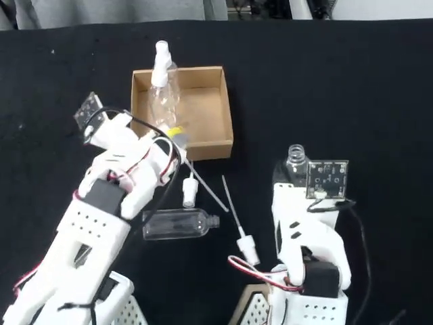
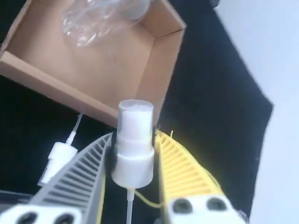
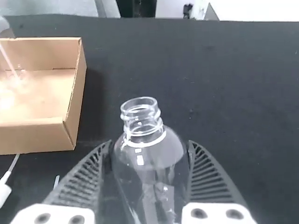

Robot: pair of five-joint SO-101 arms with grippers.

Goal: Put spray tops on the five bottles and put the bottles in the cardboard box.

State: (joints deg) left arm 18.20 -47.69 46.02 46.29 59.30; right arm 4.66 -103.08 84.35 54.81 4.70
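Left hand (image 2: 134, 136) grips spray top (image 2: 134, 151); right hand (image 3: 148, 145), bottle (image 3: 140, 122).

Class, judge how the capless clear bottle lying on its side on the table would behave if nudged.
The lying bottle is round-bodied, so it would probably roll. It looks empty and clear, so likely light and easily shifted. Its thin-looking plastic may dent under a squeeze.

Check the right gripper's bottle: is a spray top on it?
No, the bottle held in the right gripper has a bare, open threaded neck.
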